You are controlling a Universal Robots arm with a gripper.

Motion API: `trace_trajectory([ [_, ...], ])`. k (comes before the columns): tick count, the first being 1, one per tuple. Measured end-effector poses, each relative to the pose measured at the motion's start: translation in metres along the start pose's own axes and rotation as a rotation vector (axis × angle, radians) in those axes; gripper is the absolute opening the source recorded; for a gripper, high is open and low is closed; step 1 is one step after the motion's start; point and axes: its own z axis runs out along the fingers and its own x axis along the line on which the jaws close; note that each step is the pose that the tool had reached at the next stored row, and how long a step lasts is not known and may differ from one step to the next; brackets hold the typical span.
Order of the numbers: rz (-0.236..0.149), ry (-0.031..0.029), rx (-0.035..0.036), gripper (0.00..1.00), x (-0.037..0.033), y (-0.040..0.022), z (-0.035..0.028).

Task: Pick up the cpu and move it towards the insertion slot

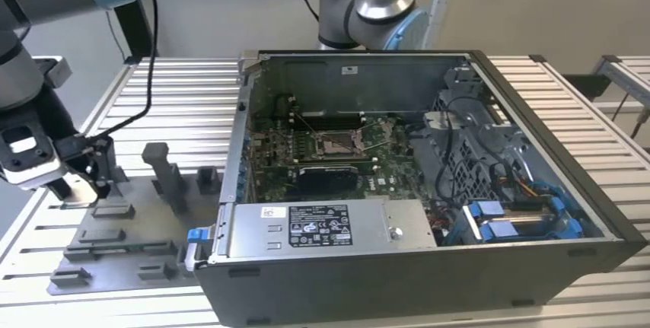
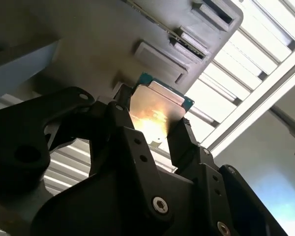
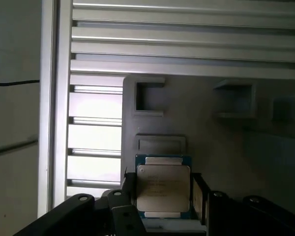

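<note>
The cpu [image 3: 163, 189], a flat square chip with a silvery top and a thin green edge, sits between my gripper's [image 3: 163, 195] black fingers [image 3: 200, 196], which are shut on two of its opposite sides. In the second wrist view the cpu [image 2: 155, 110] catches a bright glare, gripped by the gripper [image 2: 152, 119] just over the grey fixture plate [image 2: 113, 44]. In the exterior view my gripper [image 1: 87, 185] hangs over that plate at the exterior view's left. The insertion slot [image 1: 339, 142], a silver-framed socket with a brownish centre, lies on the green board inside the open computer case, well off towards the exterior view's right of the gripper.
The grey fixture plate [image 1: 112, 256] carries several low blocks and a tall upright post [image 1: 167, 176] between gripper and case. The case wall [image 1: 240, 138] rises beside the plate. A black heatsink [image 1: 327, 179] and power supply [image 1: 315, 225] sit near the slot. Another arm's base [image 1: 366, 8] stands behind.
</note>
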Motion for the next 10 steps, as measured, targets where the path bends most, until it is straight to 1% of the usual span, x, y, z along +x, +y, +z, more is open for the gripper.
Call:
trace_trajectory([
  [4,0.000,0.0006,0.0000,0.00,0.0000,0.0004,-0.0122],
  [10,0.000,0.0011,0.0000,0.00,0.0001,0.0007,-0.0236],
])
